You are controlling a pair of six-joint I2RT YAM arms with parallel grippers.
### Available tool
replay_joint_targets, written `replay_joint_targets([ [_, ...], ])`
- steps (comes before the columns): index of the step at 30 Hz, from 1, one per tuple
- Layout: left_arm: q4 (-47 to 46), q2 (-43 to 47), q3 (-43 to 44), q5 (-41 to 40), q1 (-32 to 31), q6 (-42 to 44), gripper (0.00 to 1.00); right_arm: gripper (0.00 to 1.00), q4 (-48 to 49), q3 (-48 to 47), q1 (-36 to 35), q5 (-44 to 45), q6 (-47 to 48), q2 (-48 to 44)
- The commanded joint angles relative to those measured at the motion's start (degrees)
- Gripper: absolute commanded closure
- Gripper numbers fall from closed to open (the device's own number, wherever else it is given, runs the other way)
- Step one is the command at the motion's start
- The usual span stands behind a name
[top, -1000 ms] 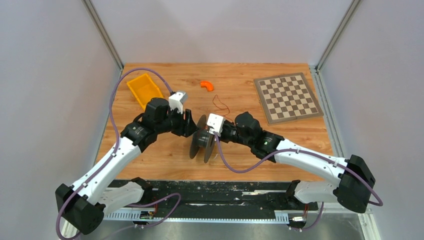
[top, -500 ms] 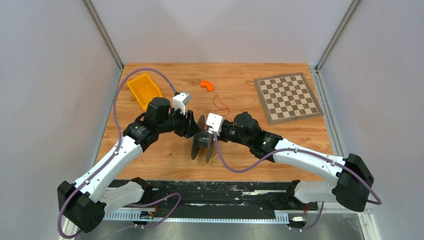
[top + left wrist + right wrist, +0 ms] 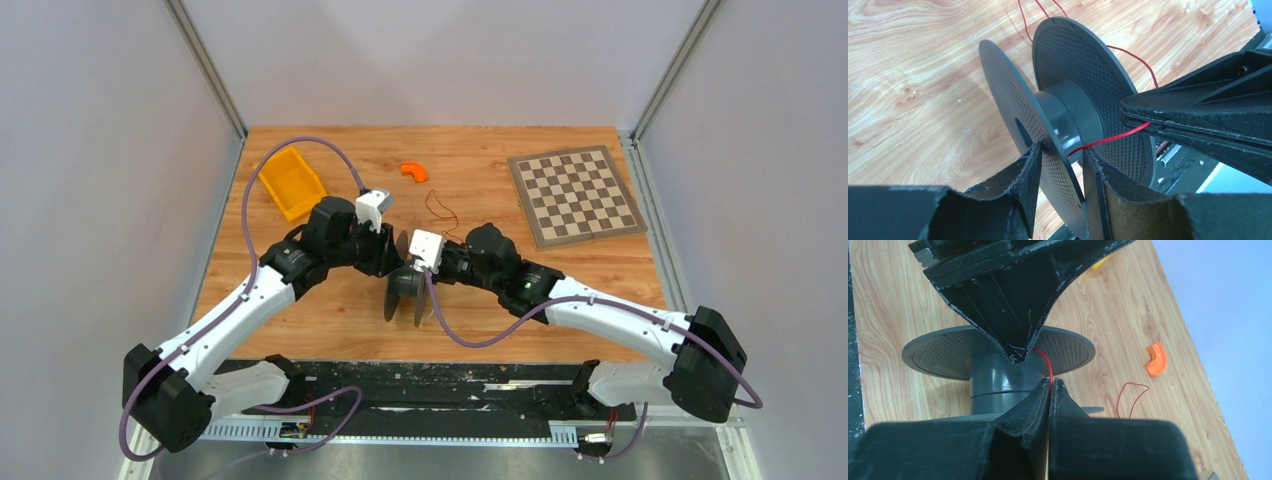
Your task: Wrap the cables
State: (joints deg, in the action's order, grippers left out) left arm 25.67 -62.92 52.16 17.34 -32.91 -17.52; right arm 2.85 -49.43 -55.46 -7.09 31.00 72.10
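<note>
Slip risk: the thin red cable (image 3: 1108, 140) may pull out of the right tool (image 3: 1052, 385) if tension jumps.
Snag risk: the strand could ride over a flange of the spool (image 3: 1068, 110) and miss the hub.
Cable heading: a short taut stretch runs from the hub to the right tool, crossing the hub's roughly left-right axis. The slack tail trails toward the far side.
Cable place: mid-counter (image 3: 330, 320), between the arms.
Right tool: closed, pinching the cable.
Left tool (image 3: 1060, 155): closing across one flange rim.
</note>
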Motion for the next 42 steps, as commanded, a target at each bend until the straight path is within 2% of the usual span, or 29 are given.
replay_joint_targets([
  [1, -0.17, -0.02, 1.41, -2.88, -0.85, 1.49, 0.58, 0.98, -2.45, -2.21, -0.67, -0.33, 2.52, 0.9],
  [13, -1.21, 0.28, 0.75, -5.84, -2.83, 1.15, 0.59, 0.98, -5.8, -5.08, -2.77, 4.79, 4.03, 3.59],
  [19, -1.77, 0.21, 0.66, -7.24, -2.89, 0.94, 0.68, 0.98, -6.62, -5.97, -2.73, 5.12, 4.49, 4.27],
  [25, -2.51, 0.33, 0.7, -7.86, -2.89, 0.81, 0.77, 0.97, -7.88, -6.77, -2.79, 4.58, 0.58, 4.91],
  [31, -3.35, 1.07, 0.38, -8.51, -2.95, 1.02, 0.99, 0.92, -8.65, -7.47, -2.71, 4.08, -3.14, 5.68],
  [40, -3.82, 3.4, -0.45, -9.54, -2.95, 3.28, 1.0, 0.89, -8.65, -8.51, -1.33, 7.05, -4.92, 4.61],
  [42, -3.56, 3.77, -0.32, -10.08, -3.01, 4.29, 1.0, 0.95, -8.7, -8.23, -0.85, 6.97, -4.1, 4.1],
])
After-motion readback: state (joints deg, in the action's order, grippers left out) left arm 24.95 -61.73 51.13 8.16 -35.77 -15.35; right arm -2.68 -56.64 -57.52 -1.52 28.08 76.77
